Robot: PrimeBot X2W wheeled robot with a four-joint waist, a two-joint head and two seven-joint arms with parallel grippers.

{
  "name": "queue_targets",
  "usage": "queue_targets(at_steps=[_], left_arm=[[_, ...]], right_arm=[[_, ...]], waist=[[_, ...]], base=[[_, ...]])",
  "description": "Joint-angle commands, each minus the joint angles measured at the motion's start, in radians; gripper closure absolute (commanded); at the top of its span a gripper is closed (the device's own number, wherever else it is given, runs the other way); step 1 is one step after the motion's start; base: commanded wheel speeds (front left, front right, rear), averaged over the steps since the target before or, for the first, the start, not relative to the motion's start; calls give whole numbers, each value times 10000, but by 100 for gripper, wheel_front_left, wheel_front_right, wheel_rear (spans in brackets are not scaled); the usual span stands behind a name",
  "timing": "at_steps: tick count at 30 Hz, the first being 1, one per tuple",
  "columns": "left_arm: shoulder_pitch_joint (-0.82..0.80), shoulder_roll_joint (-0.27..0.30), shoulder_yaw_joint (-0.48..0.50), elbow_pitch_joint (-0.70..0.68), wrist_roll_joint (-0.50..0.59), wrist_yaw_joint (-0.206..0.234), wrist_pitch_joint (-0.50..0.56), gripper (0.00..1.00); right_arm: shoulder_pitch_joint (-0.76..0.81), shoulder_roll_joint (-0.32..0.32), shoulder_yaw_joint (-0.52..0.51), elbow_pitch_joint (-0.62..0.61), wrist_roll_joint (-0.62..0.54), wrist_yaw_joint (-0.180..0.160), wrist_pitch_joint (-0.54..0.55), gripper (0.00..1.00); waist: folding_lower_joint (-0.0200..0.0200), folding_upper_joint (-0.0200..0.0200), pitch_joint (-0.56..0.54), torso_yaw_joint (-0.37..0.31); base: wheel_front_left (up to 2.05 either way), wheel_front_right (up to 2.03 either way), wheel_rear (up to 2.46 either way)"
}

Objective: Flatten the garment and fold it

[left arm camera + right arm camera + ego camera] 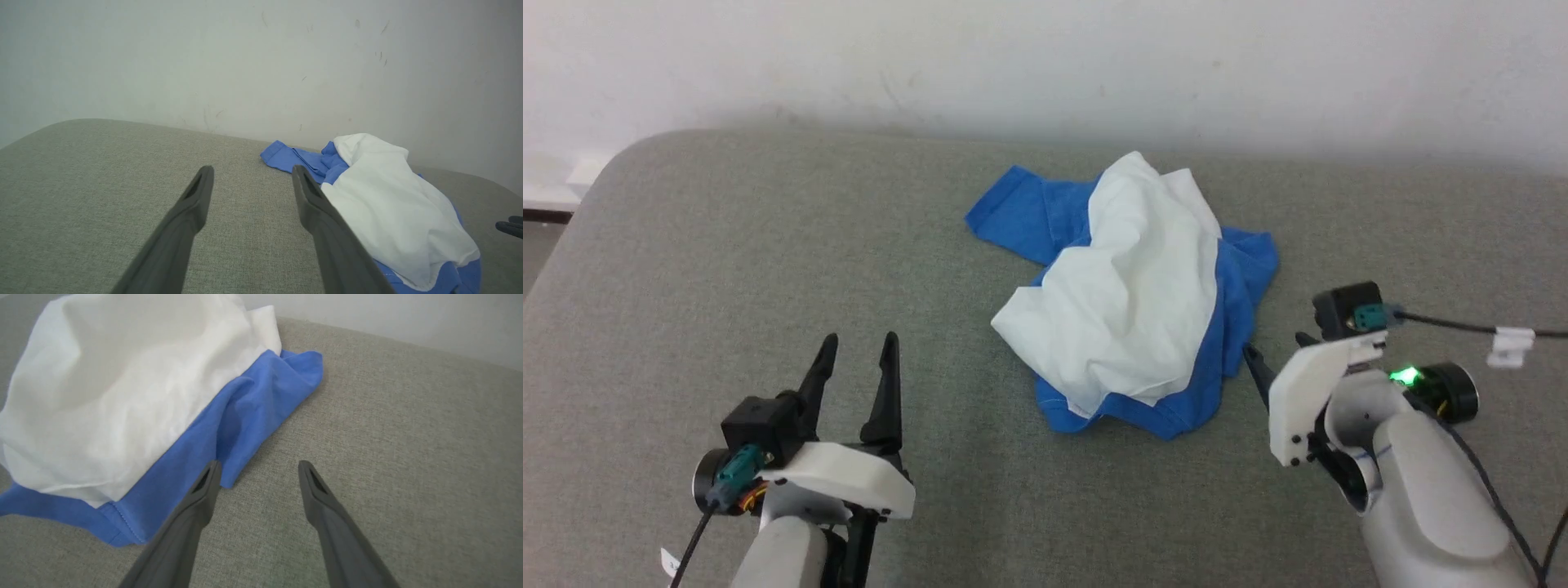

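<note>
The garment point(1135, 294) lies crumpled in a heap in the middle of the grey fabric surface point(727, 245), white body on top, blue sleeves and hem spilling out around it. My left gripper point(859, 340) stands open at the lower left, well apart from the heap; in its wrist view the garment point(388, 212) lies to the right of the open gripper point(252, 169). My right gripper point(1278, 349) is close to the heap's right edge. In its wrist view the right gripper point(259, 463) is open, one fingertip just at the blue edge of the garment point(122, 396), with nothing between the fingers.
A pale wall point(1045, 65) runs right behind the surface's far edge. The surface's rounded corner point(613, 163) is at the far left. A dark cable with a white tag point(1507, 345) trails from my right wrist. Bare grey fabric surrounds the heap.
</note>
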Motion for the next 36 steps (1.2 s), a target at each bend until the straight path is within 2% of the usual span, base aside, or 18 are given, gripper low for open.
queue_targets(at_steps=[1,6,13,14,15,18,22,27,33,36], left_arm=[[-202,-132,86,-77,127,-126,-47,0],[-482,-371,81,-104,349,-327,-47,0],[-620,-566,288,13,469,-491,-47,0],[-612,-582,343,28,488,-509,-47,0],[-591,-597,397,43,510,-525,-47,0],[-564,-658,502,102,581,-571,-47,0],[-559,-729,470,171,714,-691,-47,0],[-440,-785,546,239,804,-748,-47,0],[-268,-813,612,337,829,-849,-47,0],[-237,-824,643,393,812,-889,-47,0]], right_arm=[[-598,3,125,344,-398,-19,494,0],[-1617,3,346,1454,-1151,-19,1566,0],[-2118,3,420,2481,-1548,-19,1761,0],[-2159,3,463,2576,-1511,-19,1722,64],[-2193,3,512,2649,-1449,-19,1653,100],[-2265,3,400,2779,-1151,-19,1260,100],[-2252,3,-333,2515,-673,-19,422,100],[-1584,-114,-2208,1246,-692,-19,-330,100],[302,-154,-4855,-447,-1283,-19,210,100],[1069,-53,-5513,-809,-1356,-19,749,100]], waist=[[-1,0,472,307],[-1,0,1028,764],[-1,0,1300,995],[-1,0,1295,969],[-1,0,1278,933],[-1,0,1160,786],[-1,0,885,588],[-1,0,526,303],[-1,0,344,-1],[-1,0,345,-137]], base=[[0,0,0],[0,0,0],[0,0,0],[0,0,0],[0,0,0],[0,0,0],[0,0,0],[0,0,0],[0,0,0],[0,0,0]])
